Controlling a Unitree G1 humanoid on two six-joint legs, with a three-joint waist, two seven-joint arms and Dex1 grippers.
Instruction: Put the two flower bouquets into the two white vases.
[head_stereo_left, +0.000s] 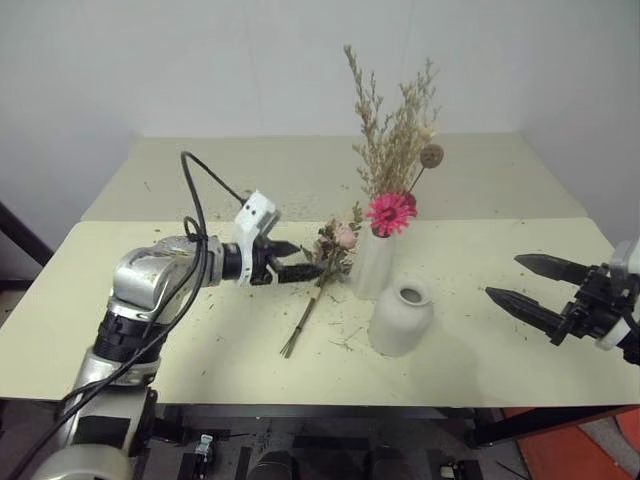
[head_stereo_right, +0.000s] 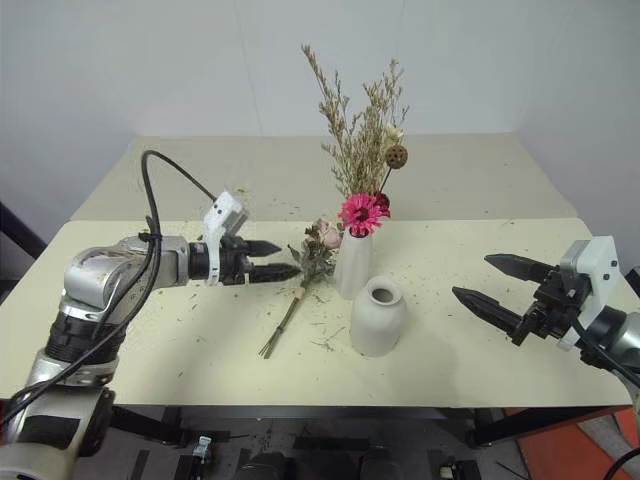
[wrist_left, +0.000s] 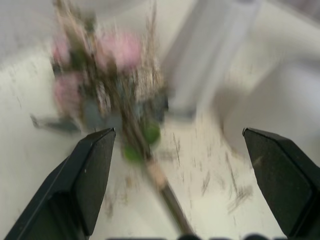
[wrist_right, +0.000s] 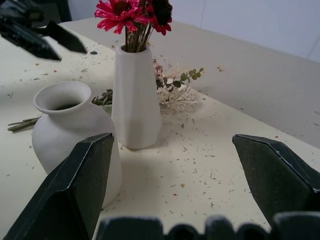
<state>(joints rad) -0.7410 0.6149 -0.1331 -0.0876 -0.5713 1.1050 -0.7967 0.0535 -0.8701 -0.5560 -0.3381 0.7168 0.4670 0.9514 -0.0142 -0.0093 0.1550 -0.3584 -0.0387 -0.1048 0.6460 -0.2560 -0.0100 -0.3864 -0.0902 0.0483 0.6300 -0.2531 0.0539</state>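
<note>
Spread wide and holding nothing, the left pincer (head_stereo_right: 283, 259) is seen just left of the rose bouquet (head_stereo_right: 303, 270), which lies flat on the counter (head_stereo_right: 480, 300). Two white vases are counted: the tall vase (head_stereo_right: 352, 264) at centre carries the dried-grass bouquet (head_stereo_right: 362, 150) upright, and the squat vase (head_stereo_right: 378, 316) just near-right of it stands empty. Far to the right, the right pincer (head_stereo_right: 492, 283) is also held wide, empty. No writing can be read.

Two vases (head_stereo_left: 401, 318), two bouquets (head_stereo_left: 322, 268), two tools (head_stereo_right: 268, 260).
</note>
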